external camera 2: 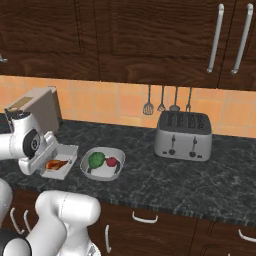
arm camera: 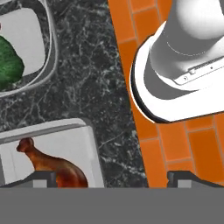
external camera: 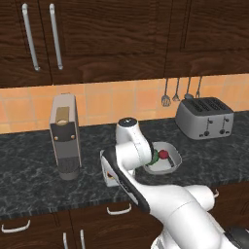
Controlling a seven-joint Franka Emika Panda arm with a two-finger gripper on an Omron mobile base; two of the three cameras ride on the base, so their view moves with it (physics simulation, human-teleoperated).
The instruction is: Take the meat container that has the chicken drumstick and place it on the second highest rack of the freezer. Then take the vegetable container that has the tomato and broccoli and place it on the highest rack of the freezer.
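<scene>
Two containers: side by side on the dark counter.
Arm: folded low above the counter's front edge.
Gripper: fingers spread wide, holding nothing, over the meat tray's edge.
Meat tray: holds the chicken drumstick.
Vegetable dish: holds the broccoli and the tomato, touching.

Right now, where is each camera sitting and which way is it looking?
Left base view: behind the arm's left, looking down at the counter; the arm crosses the lower right.
Right base view: behind its right, same counter; arm at lower left.
Hand view: on the hand, looking down past two fingertips.
All share the drumstick tray.
</scene>
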